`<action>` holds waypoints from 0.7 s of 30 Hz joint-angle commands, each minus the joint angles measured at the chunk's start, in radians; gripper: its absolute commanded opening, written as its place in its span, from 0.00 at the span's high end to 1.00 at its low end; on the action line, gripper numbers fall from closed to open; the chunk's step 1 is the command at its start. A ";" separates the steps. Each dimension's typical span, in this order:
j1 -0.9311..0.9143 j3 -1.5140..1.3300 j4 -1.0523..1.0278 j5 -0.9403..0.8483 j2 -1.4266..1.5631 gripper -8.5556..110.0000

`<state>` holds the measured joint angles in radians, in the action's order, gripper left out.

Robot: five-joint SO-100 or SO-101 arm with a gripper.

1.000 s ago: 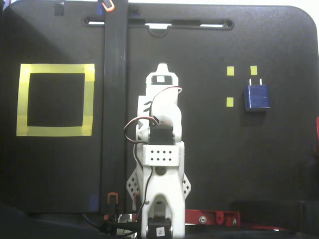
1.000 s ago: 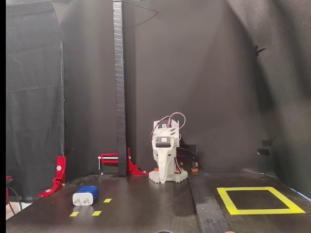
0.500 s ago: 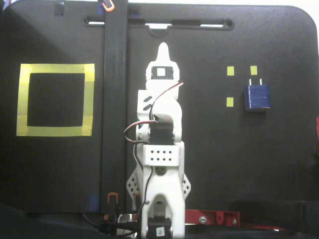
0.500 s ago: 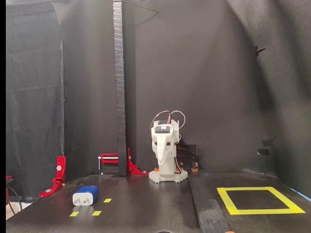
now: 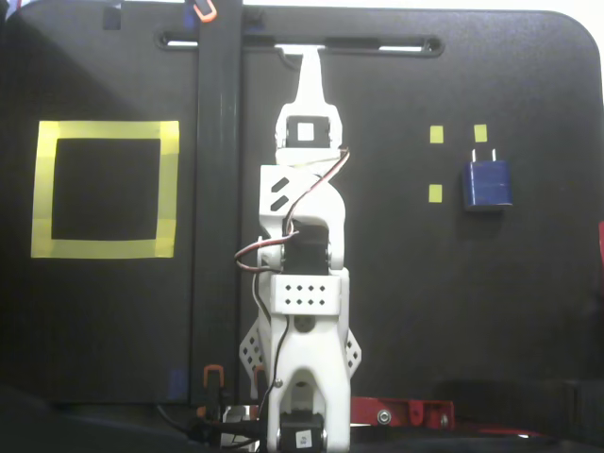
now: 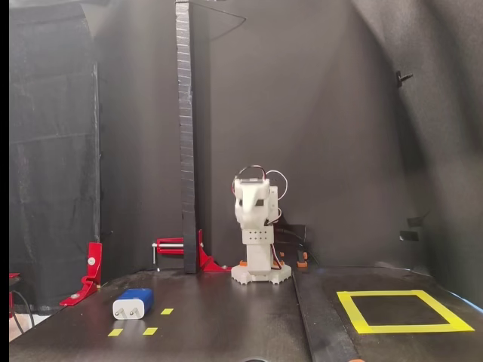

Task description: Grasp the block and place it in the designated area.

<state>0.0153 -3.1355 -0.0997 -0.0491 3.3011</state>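
Note:
The dark-blue block (image 5: 487,183) lies on the black table at the right of the top-down fixed view, its two pale prongs pointing to the far edge. In the front fixed view the block (image 6: 133,303) lies at the lower left. The designated area (image 5: 104,131) is a wide yellow tape square at the left, seen again as the designated area (image 6: 407,329) at the front view's lower right. My white gripper (image 5: 309,74) stretches along the table's middle, far from both, fingers together and holding nothing. In the front view the gripper (image 6: 244,208) is raised above the arm's base.
Small yellow tape squares (image 5: 436,134) lie just left of the block. A black upright post (image 6: 185,136) stands left of the arm base, with red clamps (image 6: 90,271) near it. A slot handle (image 5: 406,44) runs along the table's far edge.
The arm has unfolded: the gripper rose and reached toward the table's far edge. The block has not moved.

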 commanded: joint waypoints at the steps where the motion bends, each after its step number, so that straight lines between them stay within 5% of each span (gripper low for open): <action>1: -0.008 -0.008 0.025 -0.006 0.006 0.93; 12: -0.031 -0.008 0.005 -0.008 0.006 0.93; 21: -0.218 -0.008 -0.011 -0.009 -0.005 0.93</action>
<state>-0.1488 -3.1355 -0.1012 -0.0491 3.3011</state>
